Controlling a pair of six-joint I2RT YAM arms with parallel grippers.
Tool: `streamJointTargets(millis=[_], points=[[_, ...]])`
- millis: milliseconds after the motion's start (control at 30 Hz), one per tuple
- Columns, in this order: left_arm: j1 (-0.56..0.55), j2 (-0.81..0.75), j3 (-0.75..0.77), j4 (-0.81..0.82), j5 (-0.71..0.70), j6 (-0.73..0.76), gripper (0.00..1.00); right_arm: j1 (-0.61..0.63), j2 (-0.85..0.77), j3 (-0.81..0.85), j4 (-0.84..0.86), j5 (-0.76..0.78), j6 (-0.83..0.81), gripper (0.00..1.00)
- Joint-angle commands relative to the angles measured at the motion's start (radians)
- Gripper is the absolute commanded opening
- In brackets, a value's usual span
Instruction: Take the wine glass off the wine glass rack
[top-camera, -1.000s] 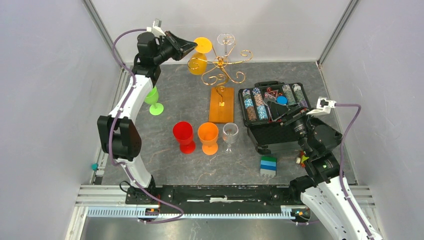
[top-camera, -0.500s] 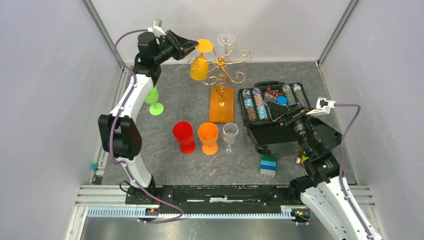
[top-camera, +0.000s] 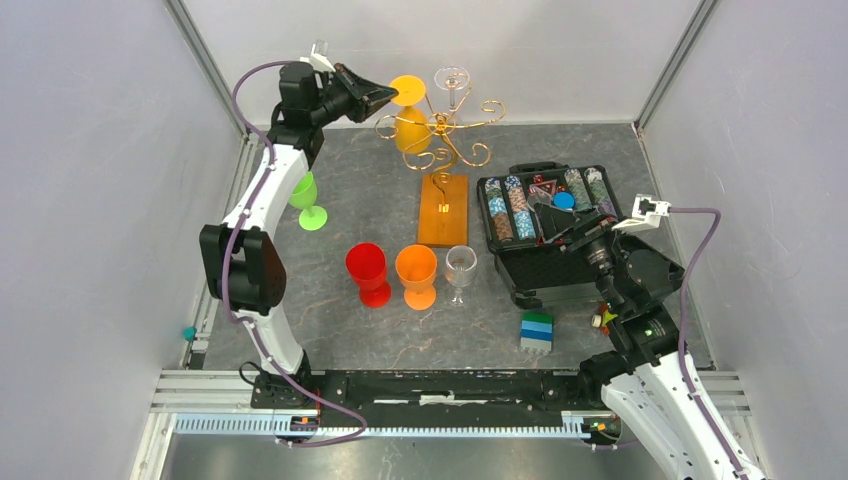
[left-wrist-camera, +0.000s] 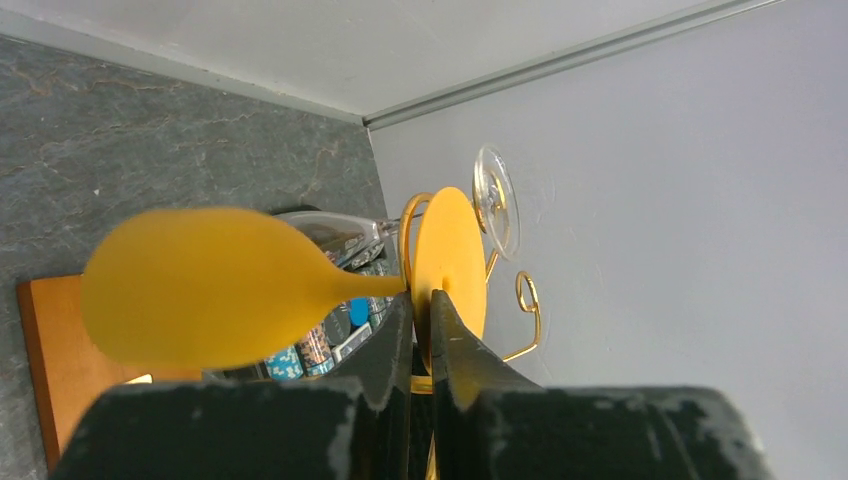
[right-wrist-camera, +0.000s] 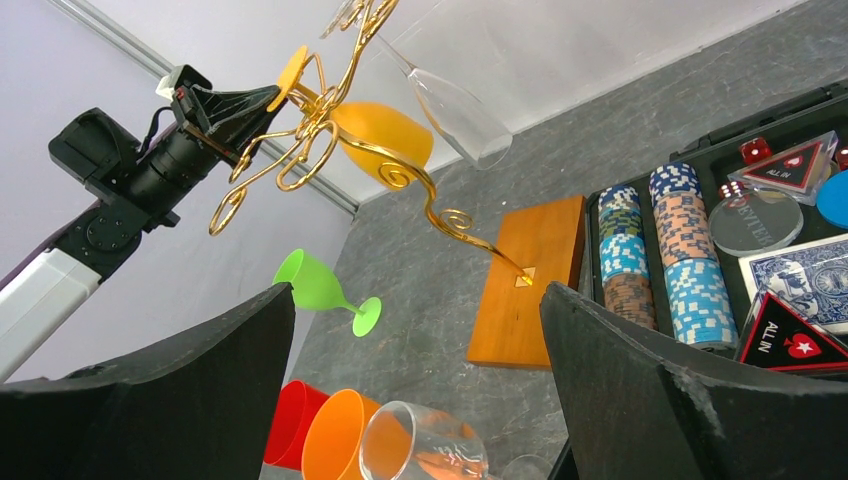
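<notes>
Yellow wine glass (top-camera: 411, 126) hangs upside down at the far-left arm of the wine glass rack (top-camera: 441, 135), its round foot uppermost and its bowl slanting down toward the central post. The left gripper (top-camera: 392, 94) is clenched on the rim of the yellow wine glass's foot. In the left wrist view the two black fingers (left-wrist-camera: 396, 335) stand almost together with the rim of the foot pinched between their tips, the rest of the foot on the far side of them and the bowl (left-wrist-camera: 200, 285) out to the left. A gold wire loop curls just beside the foot, but whether the foot rests on it cannot be told. A clear wine glass (top-camera: 452, 84) hangs on the far side of the same rack, also foot up. The rack's wooden base (top-camera: 443, 208) lies on the grey table (top-camera: 360, 195), nearer than the post. To the left stands a green goblet (top-camera: 308, 200); nearer, in a row, stand a red cup (top-camera: 367, 272), an orange cup (top-camera: 416, 275) and a clear glass (top-camera: 460, 270). On the right lies an open poker chip case (top-camera: 530, 215), with a small blue-and-green block (top-camera: 537, 332) nearer than it. The right gripper (right-wrist-camera: 415, 300) hangs above the near edge of the case, released — its fingers are spread wide with nothing between them.
</notes>
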Motion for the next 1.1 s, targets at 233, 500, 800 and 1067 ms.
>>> streamJointTargets(millis=[233,500,800,1067], points=[[0.001,-0.044,0.035,0.068,0.041,-0.006,0.02,0.000,-0.005,-0.004,0.014,-0.001,0.004,0.96],[0.001,-0.050,-0.005,0.265,-0.013,-0.126,0.02,-0.001,-0.005,-0.002,0.014,-0.003,-0.002,0.96],[-0.004,0.034,-0.002,0.403,0.011,-0.262,0.02,0.000,0.007,0.002,0.014,-0.005,-0.001,0.96],[-0.015,0.076,0.016,0.434,0.025,-0.285,0.02,0.000,0.015,0.008,0.014,-0.007,-0.001,0.96]])
